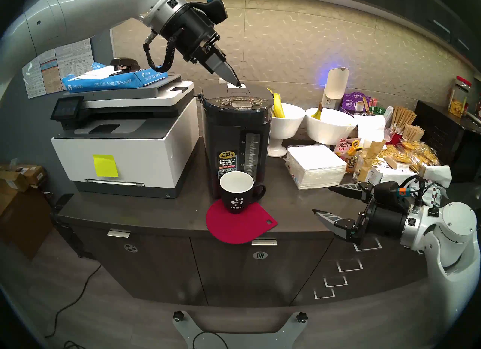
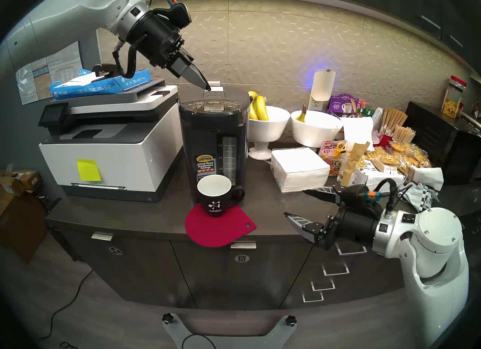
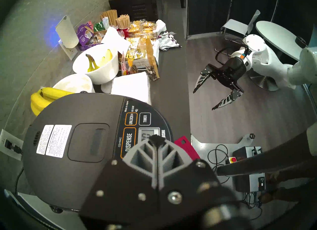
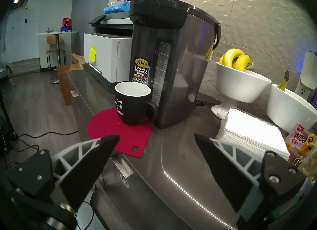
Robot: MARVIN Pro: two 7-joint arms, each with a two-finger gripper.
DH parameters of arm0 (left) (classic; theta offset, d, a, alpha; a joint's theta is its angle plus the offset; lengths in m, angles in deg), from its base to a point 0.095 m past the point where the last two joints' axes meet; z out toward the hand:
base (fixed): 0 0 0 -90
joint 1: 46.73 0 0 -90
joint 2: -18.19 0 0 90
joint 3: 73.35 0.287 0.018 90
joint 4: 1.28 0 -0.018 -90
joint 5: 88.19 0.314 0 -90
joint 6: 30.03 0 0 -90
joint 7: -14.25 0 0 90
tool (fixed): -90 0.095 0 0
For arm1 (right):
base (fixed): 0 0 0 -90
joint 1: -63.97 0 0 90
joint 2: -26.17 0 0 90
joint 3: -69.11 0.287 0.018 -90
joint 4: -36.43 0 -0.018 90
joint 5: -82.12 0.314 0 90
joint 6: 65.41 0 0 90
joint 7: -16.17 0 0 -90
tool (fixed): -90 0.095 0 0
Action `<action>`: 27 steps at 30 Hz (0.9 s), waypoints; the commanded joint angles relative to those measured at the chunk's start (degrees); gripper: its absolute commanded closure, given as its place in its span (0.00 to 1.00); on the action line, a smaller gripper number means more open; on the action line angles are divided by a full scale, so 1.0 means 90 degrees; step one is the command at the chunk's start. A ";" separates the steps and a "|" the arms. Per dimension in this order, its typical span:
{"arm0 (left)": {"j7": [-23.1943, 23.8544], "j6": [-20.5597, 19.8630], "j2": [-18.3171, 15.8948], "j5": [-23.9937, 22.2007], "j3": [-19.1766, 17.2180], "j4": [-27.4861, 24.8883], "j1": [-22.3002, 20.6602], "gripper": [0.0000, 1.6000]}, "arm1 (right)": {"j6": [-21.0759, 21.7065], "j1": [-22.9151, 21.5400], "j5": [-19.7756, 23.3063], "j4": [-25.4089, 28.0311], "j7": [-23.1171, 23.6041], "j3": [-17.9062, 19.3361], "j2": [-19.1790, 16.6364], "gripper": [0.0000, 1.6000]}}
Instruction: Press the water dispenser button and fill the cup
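Water dispenser (image 1: 235, 137): left fingers (image 1: 229, 76) pressed together above lid; right fingers (image 1: 335, 222) spread, empty.

Beige hex-tiled wall (image 1: 299, 41), grey countertop (image 1: 161, 210), wood floor (image 1: 91, 301)

light: even indoor | blue wall glow | edges: dark, warped | near parts blurred

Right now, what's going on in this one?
The left gripper, shut, hangs over the lid of the water dispenser, short of the DISPENSE button; I can't tell if it touches the lid. The cup stands on a red mat at the dispenser's front and looks empty. The right gripper waits open and empty off to the right.
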 commanded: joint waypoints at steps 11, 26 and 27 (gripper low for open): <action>0.1007 0.0397 0.0440 -0.0071 0.0440 0.0619 -0.0432 1.00 | -0.0003 -0.0010 0.0001 0.0078 0.0000 0.0000 -0.0004 0.00; 0.1052 0.0739 0.0618 -0.0258 0.0530 0.0930 -0.0172 1.00 | -0.0001 -0.0009 0.0000 0.0082 -0.0002 0.0001 -0.0003 0.00; 0.1036 0.0753 0.0625 -0.0264 0.0540 0.0934 -0.0144 1.00 | -0.0001 -0.0009 0.0000 0.0082 -0.0002 0.0001 -0.0003 0.00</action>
